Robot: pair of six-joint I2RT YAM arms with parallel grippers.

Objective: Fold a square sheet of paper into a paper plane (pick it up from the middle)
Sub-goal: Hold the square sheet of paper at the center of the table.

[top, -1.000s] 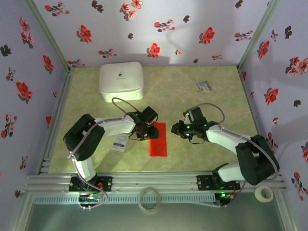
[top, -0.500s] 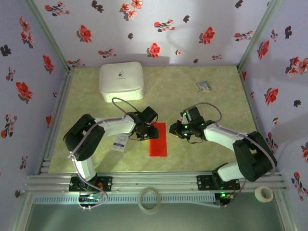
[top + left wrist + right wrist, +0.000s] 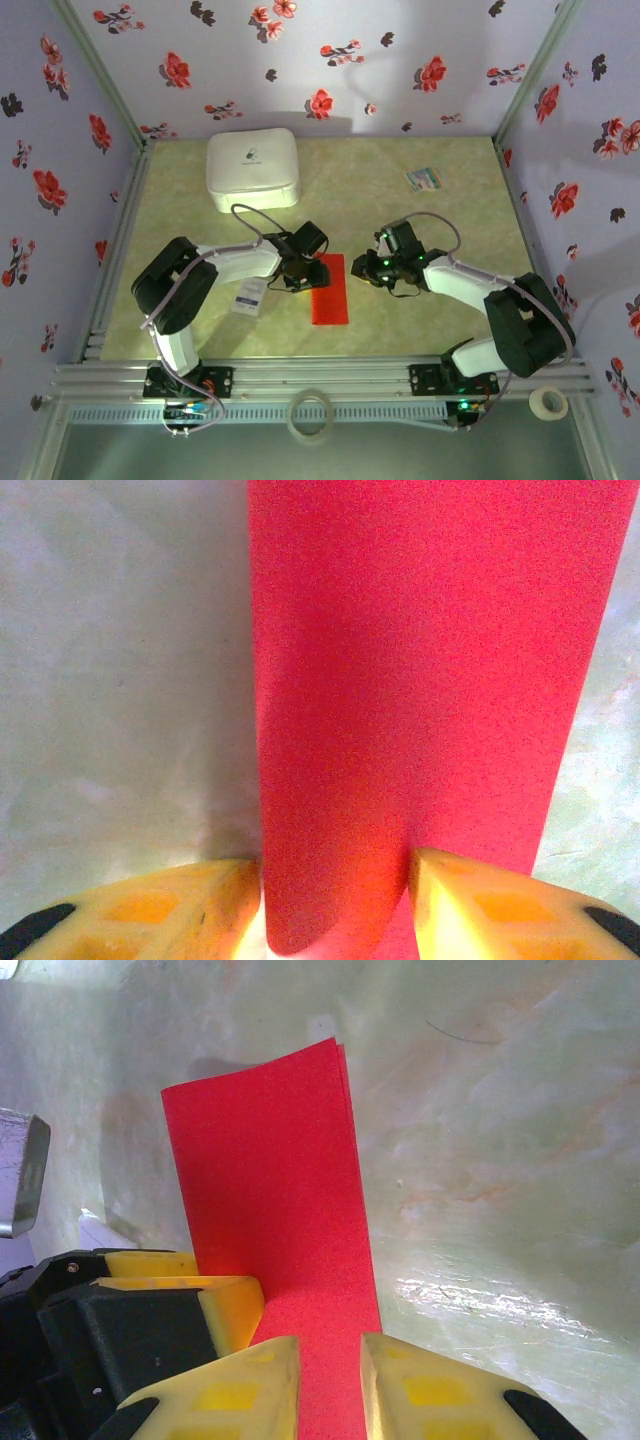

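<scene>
The square sheet of paper (image 3: 328, 292) lies just below the middle of the top view. It is bright red and folded in half into a long, narrow strip running up and down the frame. In the right wrist view (image 3: 270, 1180) two layers show, slightly offset, at its far corner in the upper middle. In the left wrist view (image 3: 420, 680) it fills the centre and right of the frame, plain but curled up at its near end.

The left gripper (image 3: 306, 272) sits at the strip's upper left edge. Its yellow fingers (image 3: 200, 910) are spread well apart at the bottom of the left wrist view, unclenched, with the paper's near end between them.

The right gripper (image 3: 366, 268) sits close to the strip's upper right edge. Its fingers (image 3: 240, 1390) leave only a narrow gap with red showing through. Whether they pinch the sheet I cannot tell.

Compared with a second ago, the right gripper has slid a little leftward in the top view, closer to the paper. The left gripper and the strip are where they were.
</scene>
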